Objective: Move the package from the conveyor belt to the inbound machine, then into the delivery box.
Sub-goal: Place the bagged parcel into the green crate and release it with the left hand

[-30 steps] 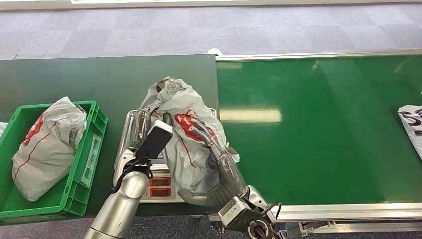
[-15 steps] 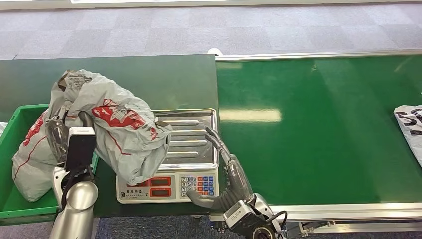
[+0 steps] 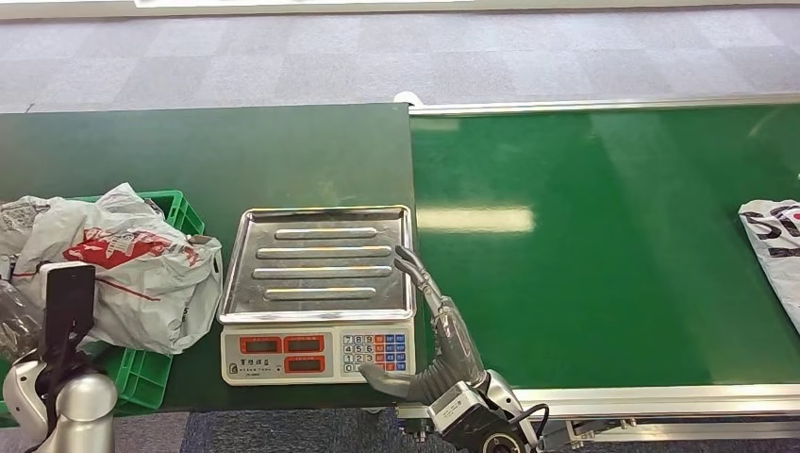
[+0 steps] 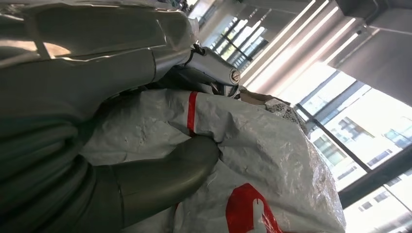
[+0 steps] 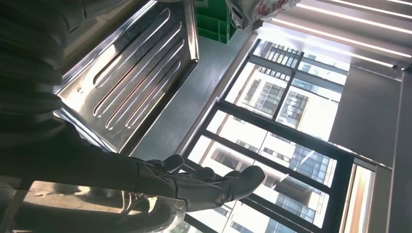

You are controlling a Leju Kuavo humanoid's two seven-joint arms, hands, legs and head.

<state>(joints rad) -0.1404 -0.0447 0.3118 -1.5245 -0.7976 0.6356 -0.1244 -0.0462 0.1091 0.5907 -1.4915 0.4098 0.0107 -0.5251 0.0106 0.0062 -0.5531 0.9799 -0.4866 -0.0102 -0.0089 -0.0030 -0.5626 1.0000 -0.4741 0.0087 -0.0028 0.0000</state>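
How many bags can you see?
2. The left hand holds one grey-and-red bag over the green crate. The other bag lies at the conveyor belt's right edge. More may hide underneath.

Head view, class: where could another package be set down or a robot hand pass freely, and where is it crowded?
Free: the scale's steel tray, bare, and the green conveyor belt between the scale and a package at its right edge. Crowded: the green box, where the left robot hand holds the grey package.
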